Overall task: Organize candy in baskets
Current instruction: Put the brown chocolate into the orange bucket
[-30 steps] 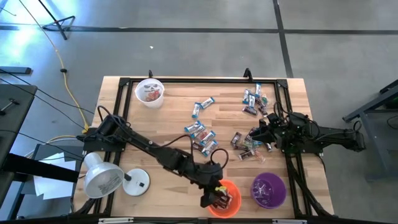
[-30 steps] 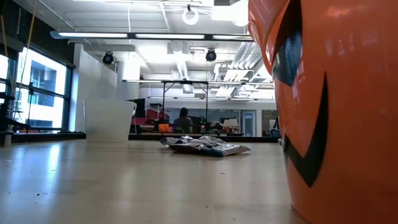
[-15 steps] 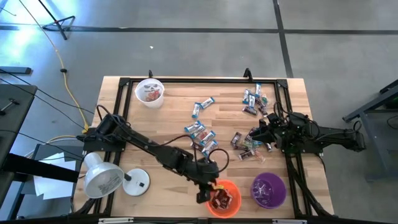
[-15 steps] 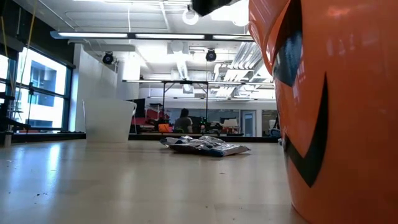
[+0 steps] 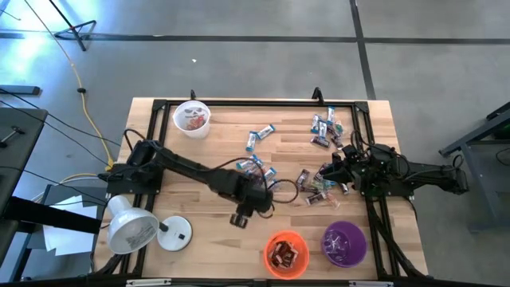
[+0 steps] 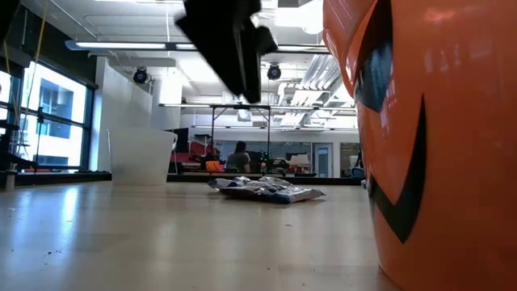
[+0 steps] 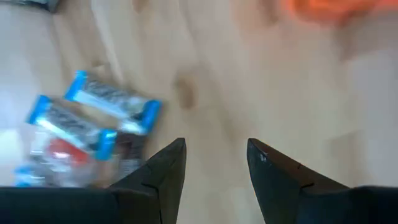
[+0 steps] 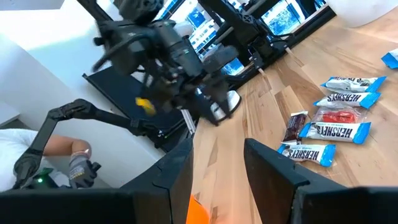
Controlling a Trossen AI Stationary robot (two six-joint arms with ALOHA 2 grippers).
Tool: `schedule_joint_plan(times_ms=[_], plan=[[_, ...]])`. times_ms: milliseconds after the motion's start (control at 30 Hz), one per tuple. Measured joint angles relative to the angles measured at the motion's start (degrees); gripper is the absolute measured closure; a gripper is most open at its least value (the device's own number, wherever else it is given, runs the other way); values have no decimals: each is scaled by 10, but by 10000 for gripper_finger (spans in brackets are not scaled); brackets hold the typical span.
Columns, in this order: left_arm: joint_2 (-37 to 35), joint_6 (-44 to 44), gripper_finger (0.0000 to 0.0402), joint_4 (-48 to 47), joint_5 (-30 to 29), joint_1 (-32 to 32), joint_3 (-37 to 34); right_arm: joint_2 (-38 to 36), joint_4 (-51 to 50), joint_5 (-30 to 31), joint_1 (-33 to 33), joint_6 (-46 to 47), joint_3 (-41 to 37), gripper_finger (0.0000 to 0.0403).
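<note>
Above bare tabletop (image 5: 199, 209), the left gripper (image 5: 238, 219) is positioned with its jaws released and nothing between them. Beside it, blue-and-white candy (image 7: 113, 99) is clustered; the orange basket (image 5: 286, 253), holding dark-wrapped pieces, is located a short way off toward the table's near edge, with the purple basket (image 5: 344, 243) beyond it. The white basket (image 5: 191, 117) is set well apart at the far left corner. The right gripper (image 5: 328, 177) is held at the loose candy pile (image 5: 315, 187), jaws parted and empty.
</note>
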Motion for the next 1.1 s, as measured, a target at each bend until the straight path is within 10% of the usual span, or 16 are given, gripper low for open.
schedule_joint_plan(times_ms=[1100], plan=[[139, 111, 243, 3, 70, 154, 3, 0, 0, 0, 0, 0, 0, 265]])
